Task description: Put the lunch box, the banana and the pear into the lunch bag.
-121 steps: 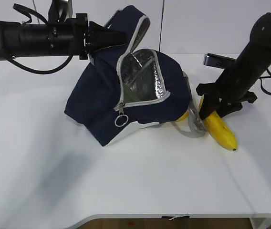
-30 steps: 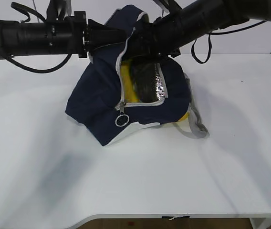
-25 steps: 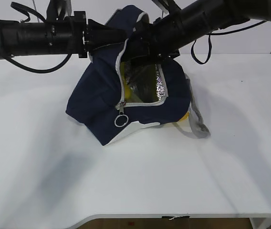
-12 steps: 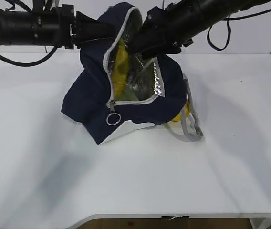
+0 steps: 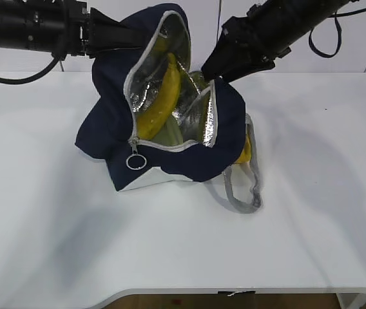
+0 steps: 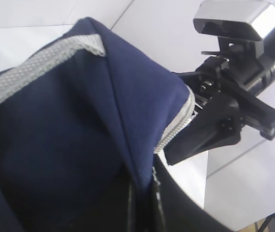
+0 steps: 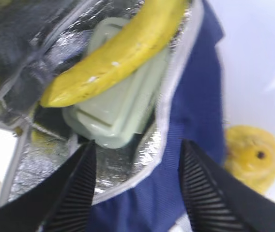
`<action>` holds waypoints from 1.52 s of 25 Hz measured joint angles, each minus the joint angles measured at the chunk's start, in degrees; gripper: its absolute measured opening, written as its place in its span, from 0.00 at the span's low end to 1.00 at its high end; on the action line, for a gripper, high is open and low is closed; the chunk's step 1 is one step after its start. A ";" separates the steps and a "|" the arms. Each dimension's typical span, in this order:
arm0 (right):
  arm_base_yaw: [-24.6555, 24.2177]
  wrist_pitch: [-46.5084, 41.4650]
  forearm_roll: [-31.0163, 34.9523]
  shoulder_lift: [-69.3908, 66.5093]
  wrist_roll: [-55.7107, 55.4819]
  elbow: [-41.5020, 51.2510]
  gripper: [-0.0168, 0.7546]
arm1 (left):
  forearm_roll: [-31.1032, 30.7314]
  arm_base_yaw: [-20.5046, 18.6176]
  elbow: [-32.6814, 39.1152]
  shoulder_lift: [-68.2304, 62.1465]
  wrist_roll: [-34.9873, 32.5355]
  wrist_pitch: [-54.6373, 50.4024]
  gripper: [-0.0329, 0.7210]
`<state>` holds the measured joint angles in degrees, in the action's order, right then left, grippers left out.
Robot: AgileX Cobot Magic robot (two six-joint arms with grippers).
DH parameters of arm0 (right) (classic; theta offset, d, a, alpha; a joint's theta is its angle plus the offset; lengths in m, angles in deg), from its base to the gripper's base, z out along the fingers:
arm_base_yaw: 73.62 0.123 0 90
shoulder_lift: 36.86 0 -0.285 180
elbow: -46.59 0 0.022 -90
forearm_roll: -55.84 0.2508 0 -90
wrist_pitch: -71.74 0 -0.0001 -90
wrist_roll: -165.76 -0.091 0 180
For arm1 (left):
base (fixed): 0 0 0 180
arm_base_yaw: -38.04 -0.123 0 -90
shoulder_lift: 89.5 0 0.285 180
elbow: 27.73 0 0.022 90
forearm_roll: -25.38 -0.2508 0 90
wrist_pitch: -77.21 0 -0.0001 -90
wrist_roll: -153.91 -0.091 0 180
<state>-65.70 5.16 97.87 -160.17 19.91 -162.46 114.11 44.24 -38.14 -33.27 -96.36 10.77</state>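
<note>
The near part of the white bench (image 5: 189,251) carries nothing but the grey webbing handle (image 5: 238,196) of the lunch bag (image 5: 105,132), which loops out toward the front edge. Just behind it the navy bag sits around the middle of the bench, its zipped flap pulled up so the silver foil lining (image 5: 192,119) shows, and a metal ring pull (image 5: 136,161) hangs at the lower end of the grey zipper.

Inside the opening the banana (image 5: 160,100) leans lengthwise, lying across the pale green lid of the lunch box (image 7: 123,104), which sits deeper in the bag. The pear (image 7: 251,154) rests on the bench outside the bag, against its right side, partly hidden by the navy fabric and the handle.

Farther back, the right gripper (image 7: 137,186) hovers just above the bag's mouth, its ribbed fingers (image 7: 77,191) spread and holding nothing. On the far left side, the left gripper (image 5: 128,40) has its fingers pressed together on the bag's upper fabric edge, holding the flap lifted toward the back edge of the bench
</note>
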 joint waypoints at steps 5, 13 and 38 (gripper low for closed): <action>-0.68 0.00 -4.13 0.00 -2.28 0.00 0.59 | -0.52 -0.30 0.00 0.11 0.00 -0.11 0.04; -5.67 0.21 -4.72 0.00 -3.71 0.00 0.56 | -0.96 -2.35 0.00 0.13 0.00 -0.24 0.04; -14.71 1.35 -6.07 3.90 -11.34 0.00 0.56 | -0.96 -4.40 0.00 0.13 0.00 -0.45 0.04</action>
<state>-80.41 6.51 91.80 -156.27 8.57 -162.46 113.15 39.84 -38.14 -33.14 -96.36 10.32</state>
